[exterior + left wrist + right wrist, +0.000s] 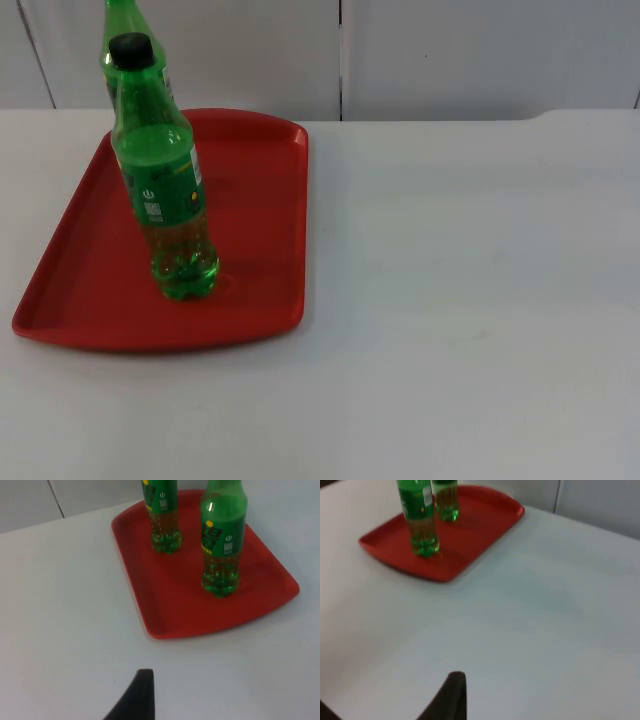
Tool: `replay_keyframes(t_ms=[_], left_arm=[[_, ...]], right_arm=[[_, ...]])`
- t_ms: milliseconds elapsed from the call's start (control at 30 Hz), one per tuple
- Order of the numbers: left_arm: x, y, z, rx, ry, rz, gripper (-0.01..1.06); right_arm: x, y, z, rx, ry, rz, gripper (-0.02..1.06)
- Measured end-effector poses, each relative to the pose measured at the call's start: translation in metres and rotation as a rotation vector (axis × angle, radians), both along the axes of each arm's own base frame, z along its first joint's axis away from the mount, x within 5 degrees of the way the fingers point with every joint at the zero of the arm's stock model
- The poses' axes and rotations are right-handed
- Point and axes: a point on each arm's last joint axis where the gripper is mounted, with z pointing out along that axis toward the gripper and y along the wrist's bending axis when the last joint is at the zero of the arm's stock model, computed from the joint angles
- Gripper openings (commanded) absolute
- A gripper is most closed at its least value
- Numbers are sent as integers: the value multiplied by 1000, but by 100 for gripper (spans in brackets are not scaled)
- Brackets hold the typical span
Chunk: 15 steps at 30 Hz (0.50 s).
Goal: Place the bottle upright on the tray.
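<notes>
Bottles, one near [165,190] and one far [118,30], stand upright on the red tray [260,300]; placement looks finished. The right gripper is open; whether the left one is, I cannot tell.

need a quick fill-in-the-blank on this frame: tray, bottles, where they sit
1. The number of green bottles standing on the red tray is ____.
2. The near bottle has a cap coloured ____.
3. Both bottles, the near one and the far bottle, stand ____ rather than lying down.
4. The tray rests on a table coloured ____.

Missing words: two; black; upright; white
</notes>
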Motion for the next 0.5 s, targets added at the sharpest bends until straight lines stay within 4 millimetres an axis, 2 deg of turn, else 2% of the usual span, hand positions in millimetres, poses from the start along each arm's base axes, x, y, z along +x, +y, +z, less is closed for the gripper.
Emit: replay_keyframes(t_ms=[500], left_arm=[[0,0,0,0,0,0,105]], right_arm=[[3,1,-10,-4,55,-21,105]])
